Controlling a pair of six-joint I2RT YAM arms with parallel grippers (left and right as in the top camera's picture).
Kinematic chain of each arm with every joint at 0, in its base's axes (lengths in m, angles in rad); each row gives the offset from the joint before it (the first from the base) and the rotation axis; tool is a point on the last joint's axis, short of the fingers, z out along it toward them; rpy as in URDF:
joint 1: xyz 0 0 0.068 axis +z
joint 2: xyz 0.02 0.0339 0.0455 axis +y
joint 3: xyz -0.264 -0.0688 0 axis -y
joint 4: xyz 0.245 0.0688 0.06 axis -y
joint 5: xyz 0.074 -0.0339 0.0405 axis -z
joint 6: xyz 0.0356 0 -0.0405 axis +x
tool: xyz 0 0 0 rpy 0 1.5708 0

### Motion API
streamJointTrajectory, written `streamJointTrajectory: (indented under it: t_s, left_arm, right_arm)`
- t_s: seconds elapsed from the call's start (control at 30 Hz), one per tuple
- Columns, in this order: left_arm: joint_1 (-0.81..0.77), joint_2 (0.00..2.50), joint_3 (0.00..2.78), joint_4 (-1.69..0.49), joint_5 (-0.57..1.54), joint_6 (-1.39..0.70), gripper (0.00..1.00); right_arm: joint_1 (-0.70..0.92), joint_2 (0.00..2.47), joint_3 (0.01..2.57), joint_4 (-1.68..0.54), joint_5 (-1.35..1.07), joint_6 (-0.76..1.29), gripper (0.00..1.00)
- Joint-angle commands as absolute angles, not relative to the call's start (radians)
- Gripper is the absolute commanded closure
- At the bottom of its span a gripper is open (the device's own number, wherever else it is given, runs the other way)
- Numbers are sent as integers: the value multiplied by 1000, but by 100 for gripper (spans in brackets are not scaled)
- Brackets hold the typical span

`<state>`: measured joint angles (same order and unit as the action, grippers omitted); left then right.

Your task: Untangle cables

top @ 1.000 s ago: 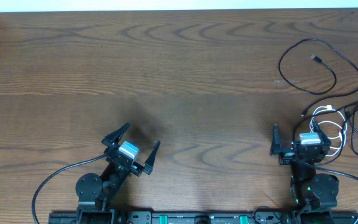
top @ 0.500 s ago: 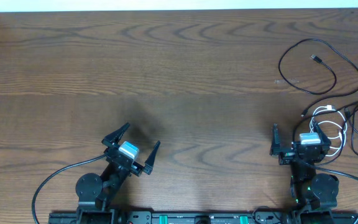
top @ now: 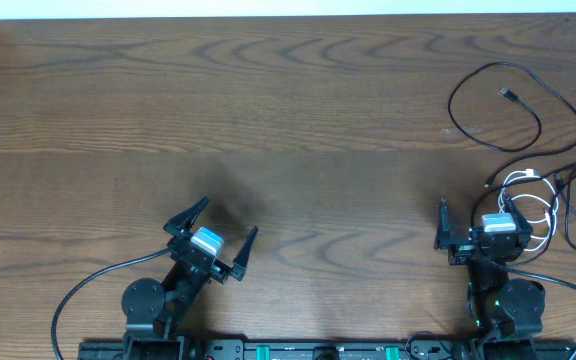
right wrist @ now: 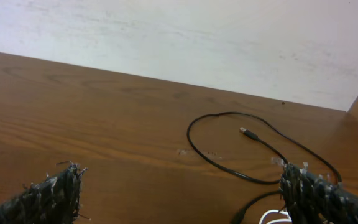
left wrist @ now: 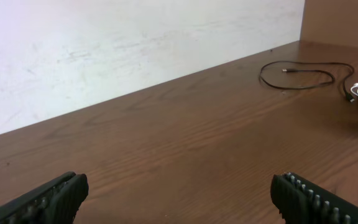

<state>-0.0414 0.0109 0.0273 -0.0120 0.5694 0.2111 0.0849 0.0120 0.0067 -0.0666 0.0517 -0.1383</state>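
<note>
Nothing has moved since a second ago: both arms sit parked at the near edge of the table [top: 318, 110], exactly as before. The left gripper [top: 228, 218] hovers over bare wood, its fingers spread wide and holding nothing. The right gripper [right wrist: 179, 179] is spread just as wide and is also empty. Just beside and beyond it, by the table's right edge, lies the tangle: a coiled white cable [top: 530, 177] crossed by black cables [top: 567, 227]. Farther back, apart from that heap, a looped black cable [top: 509, 94] lies in one wide, loose ring, its plug end resting inside the ring. A pale wall [right wrist: 185, 37] rises behind the far edge.
</note>
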Motion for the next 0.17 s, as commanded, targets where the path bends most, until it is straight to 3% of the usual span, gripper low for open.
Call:
streamJointTrajectory:
  t_s: [0.0,0.13]
  left_arm:
    - [-45,4,4,-41,557,224,0]
    - [-45,4,4,-41,557,224,0]
  right_arm:
    - [91,6,6,-71,49,-128,1]
    - [92,6,6,-71,49,-128,1]
